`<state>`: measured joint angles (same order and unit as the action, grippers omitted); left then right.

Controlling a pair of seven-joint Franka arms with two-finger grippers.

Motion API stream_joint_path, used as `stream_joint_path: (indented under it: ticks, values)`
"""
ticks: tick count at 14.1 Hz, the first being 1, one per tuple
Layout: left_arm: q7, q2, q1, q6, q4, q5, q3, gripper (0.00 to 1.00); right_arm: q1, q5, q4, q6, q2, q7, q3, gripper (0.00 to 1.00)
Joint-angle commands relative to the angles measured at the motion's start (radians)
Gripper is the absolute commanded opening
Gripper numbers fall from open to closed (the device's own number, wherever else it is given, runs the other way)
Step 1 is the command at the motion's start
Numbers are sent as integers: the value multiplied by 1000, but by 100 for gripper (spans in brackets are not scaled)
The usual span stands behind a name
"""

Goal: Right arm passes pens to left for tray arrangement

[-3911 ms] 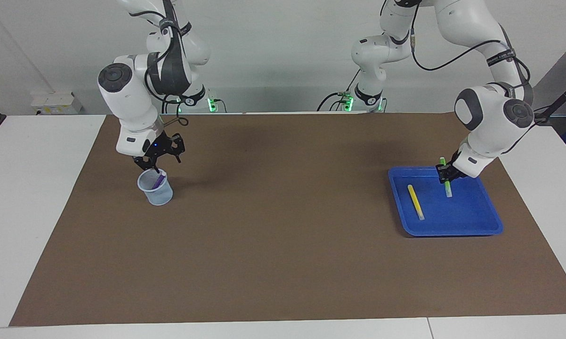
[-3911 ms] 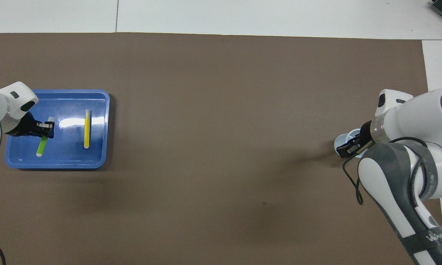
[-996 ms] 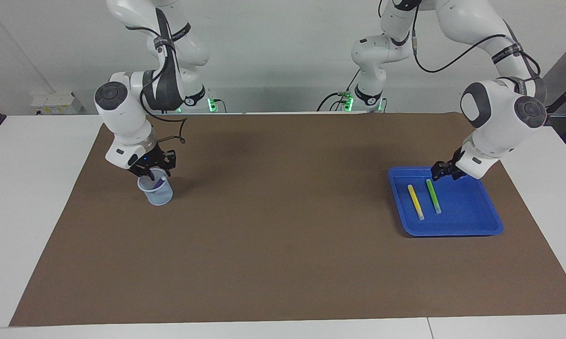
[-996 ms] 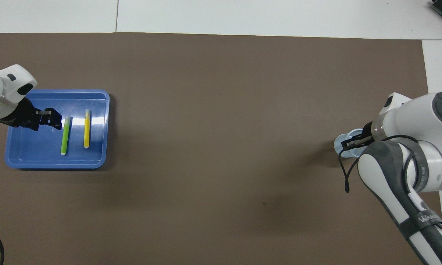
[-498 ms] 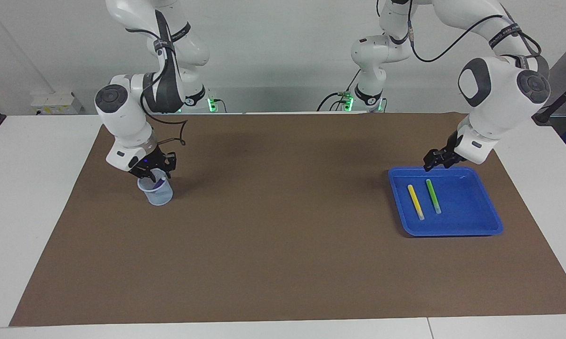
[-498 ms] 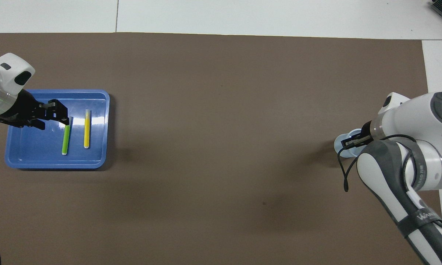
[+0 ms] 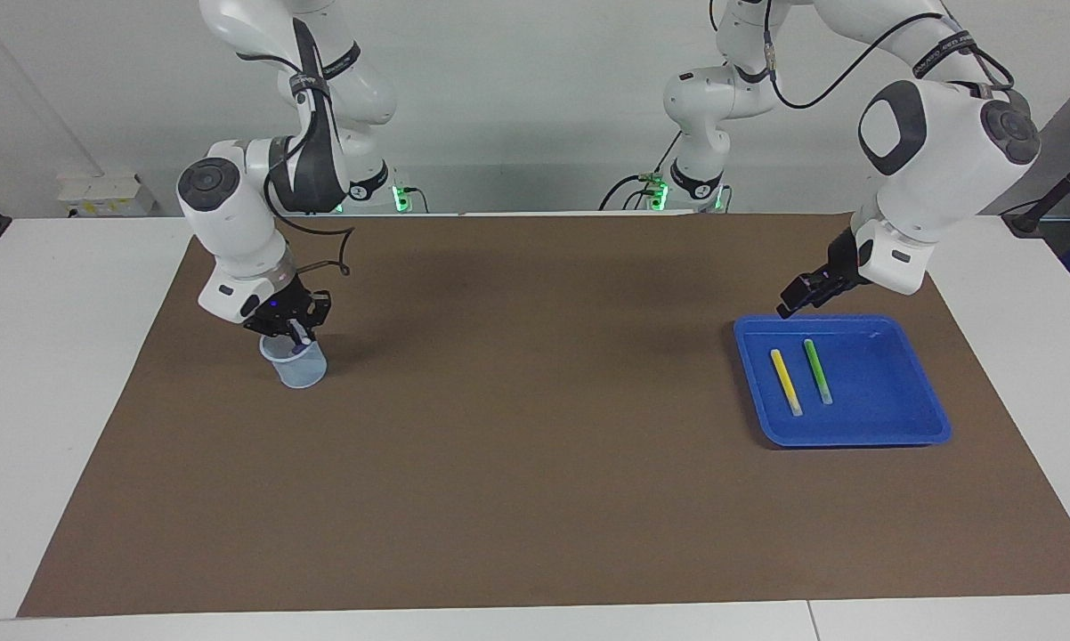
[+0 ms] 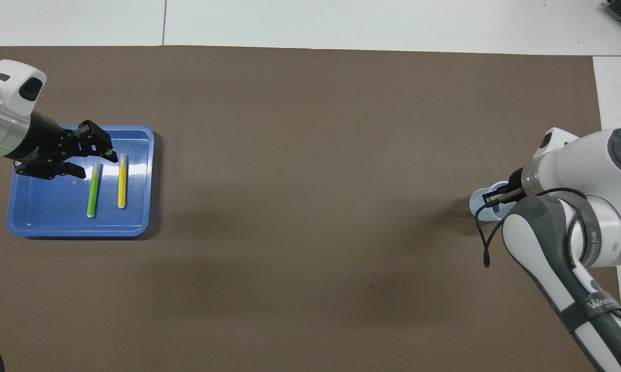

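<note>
1. Right gripper pinched shut on purple pen in cup; a slanted lift could tip the cup.
2. Left gripper, empty, jaws apart, hovers over tray rim; yellow pen, green pen lie inside.

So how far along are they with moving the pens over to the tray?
Two of three look done: the yellow pen and the green pen lie side by side in the blue tray. In hand: the right gripper is at the mouth of the small cup, shut on the purple pen. The left gripper hangs open over the tray's edge. Left: hand over and lay down that last pen.
</note>
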<state>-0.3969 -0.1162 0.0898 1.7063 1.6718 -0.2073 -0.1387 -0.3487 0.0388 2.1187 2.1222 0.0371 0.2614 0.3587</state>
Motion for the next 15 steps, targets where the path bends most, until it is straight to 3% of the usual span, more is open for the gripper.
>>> stream_joint_path:
  ticks: [1, 2, 3, 4, 9, 12, 15]
  values:
    - [-112, 32, -2, -7, 0, -78, 5, 69, -18, 6, 0, 7, 18, 16, 8, 10]
    - [-150, 41, -2, -1, 5, -105, 5, 69, -18, 6, 0, 7, 18, 16, 9, 16]
    - [-190, 50, -4, 2, 9, -130, 5, 69, -18, 6, 1, 18, 18, 12, 9, 45]
    - [-225, 52, -4, 4, 11, -164, 4, 69, -10, 6, 4, 59, 26, 10, 9, 52]
    - [-382, 56, -27, 22, 19, -308, 2, 69, -15, 7, 4, 68, 30, 56, 9, 51]
    - [-454, 67, -54, 70, 45, -371, 1, 69, -18, 7, 1, 59, 30, 59, 9, 40]
    - [-519, 92, -87, 134, 107, -434, 1, 73, -22, 7, -6, 36, 30, 61, 9, 39]
